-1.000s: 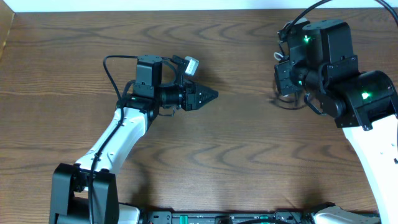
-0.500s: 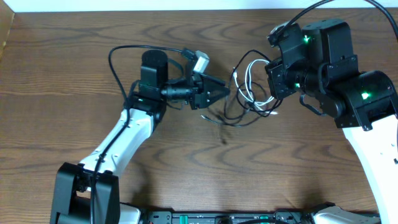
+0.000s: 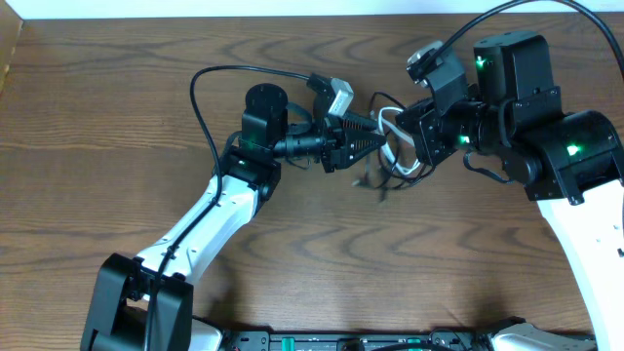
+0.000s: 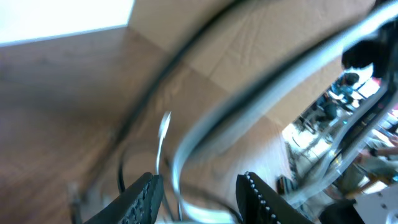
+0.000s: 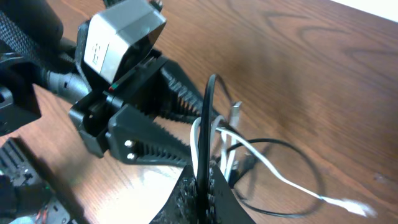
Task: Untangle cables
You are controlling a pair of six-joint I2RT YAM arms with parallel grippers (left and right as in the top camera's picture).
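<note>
The cables hang in a tangle between the two arms: white loops [image 3: 390,119] and black strands [image 3: 382,181] trailing to the table. My right gripper [image 3: 403,146] is shut on a black cable [image 5: 208,118] that rises as a loop from its pads [image 5: 186,196]; the white cable [image 5: 273,171] trails off to the right. My left gripper [image 3: 374,146] points right into the tangle. Its serrated fingers [image 5: 146,148] stand apart, and a white loop [image 4: 177,162] passes between them [image 4: 199,190] without being pinched. A thin black strand [image 4: 121,171] lies beside it.
The wooden table [image 3: 117,117] spreads to the left and front. The thick black wire [image 3: 210,83] of the left arm arcs over its wrist. A black rail [image 3: 370,341] runs along the front edge.
The left arm has swung right and forward until its fingers reach the tangle. The right gripper has carried the cables left and slightly toward the front edge, bunching them between the two grippers.
</note>
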